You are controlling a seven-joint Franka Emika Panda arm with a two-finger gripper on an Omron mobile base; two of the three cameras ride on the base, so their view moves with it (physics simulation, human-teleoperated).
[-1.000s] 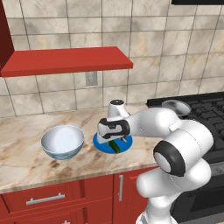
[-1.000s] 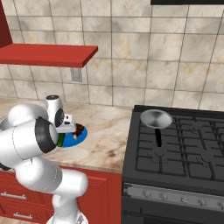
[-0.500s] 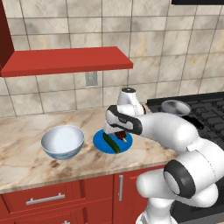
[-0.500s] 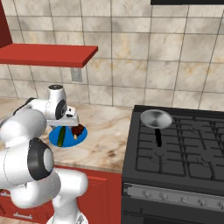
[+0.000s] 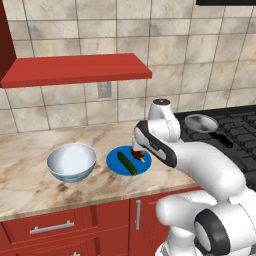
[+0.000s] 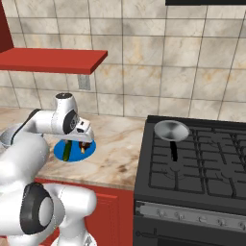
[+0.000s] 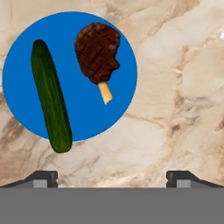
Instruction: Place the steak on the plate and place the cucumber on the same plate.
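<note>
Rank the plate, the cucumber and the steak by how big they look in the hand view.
1. plate, clearly the largest.
2. cucumber, long and narrow, one end overhanging the plate's rim.
3. steak, shorter than the cucumber but wider; their areas look close, so this order is unsure.

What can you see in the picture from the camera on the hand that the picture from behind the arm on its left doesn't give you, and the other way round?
The hand view looks straight down: the cucumber overhangs the plate rim at one end, the steak has a grilled crosshatch and a pale bone-like stub, and the open gripper holds nothing. The left base view adds the surroundings: a pale bowl beside the plate, a red shelf, a frying pan on the stove, and the white arm. Both show cucumber and steak lying apart on the blue plate, on the marble counter.
</note>
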